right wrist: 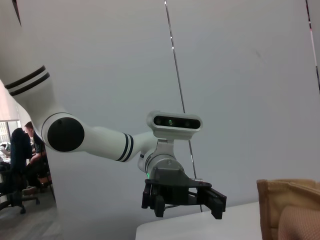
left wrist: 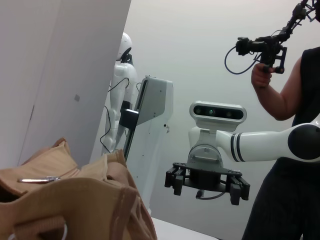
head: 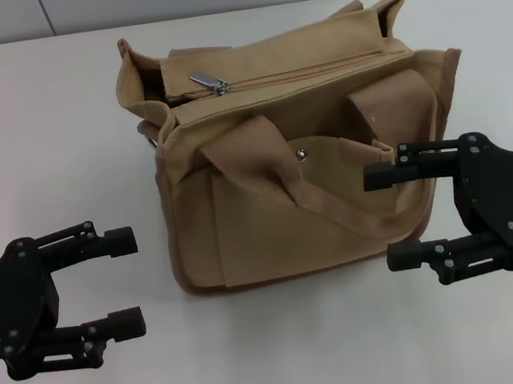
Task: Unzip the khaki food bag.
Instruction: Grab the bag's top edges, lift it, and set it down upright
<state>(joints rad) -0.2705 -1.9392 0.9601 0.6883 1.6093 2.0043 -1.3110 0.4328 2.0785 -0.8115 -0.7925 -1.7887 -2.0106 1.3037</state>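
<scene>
The khaki food bag stands in the middle of the white table, front pocket toward me, its two webbing handles draped over the front. Its top zipper runs shut across the bag, with the silver zipper pull lying at the left end. My left gripper hovers open at the near left, apart from the bag. My right gripper is open at the bag's right front corner, its upper finger over the pocket edge. The left wrist view shows the bag and the right gripper; the right wrist view shows the left gripper.
The white table spreads around the bag, with a grey wall behind it. In the left wrist view a person holding a camera rig stands beyond the table, with another white robot near the wall.
</scene>
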